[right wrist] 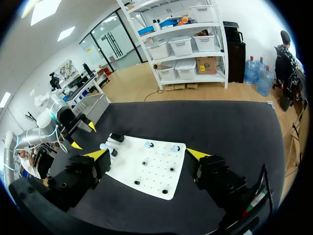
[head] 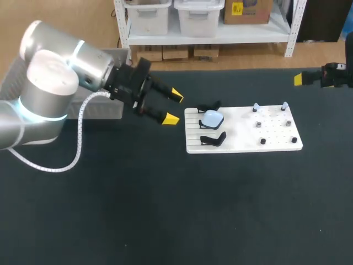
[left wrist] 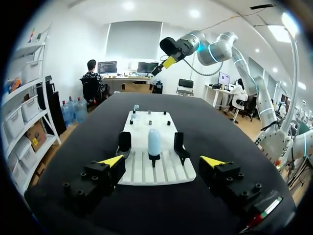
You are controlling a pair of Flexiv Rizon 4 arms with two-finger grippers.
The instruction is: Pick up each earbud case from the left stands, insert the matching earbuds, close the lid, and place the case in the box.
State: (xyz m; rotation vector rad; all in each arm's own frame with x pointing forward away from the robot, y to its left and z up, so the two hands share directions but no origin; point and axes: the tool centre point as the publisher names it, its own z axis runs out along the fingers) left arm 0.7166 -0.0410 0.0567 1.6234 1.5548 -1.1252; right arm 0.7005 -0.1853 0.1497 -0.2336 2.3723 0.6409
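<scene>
On the white board [head: 278, 135] stands a pale earbud case [head: 212, 117]; left fingers [head: 171, 118] and right fingers [right wrist: 97, 155] spread wide.

Left arm [head: 52, 83]: silver rounded housings, blue-lit joint rings, white ribbed cable [head: 81, 118]. Left end effector [head: 174, 107]: black, yellow fingertips [head: 176, 96].
</scene>
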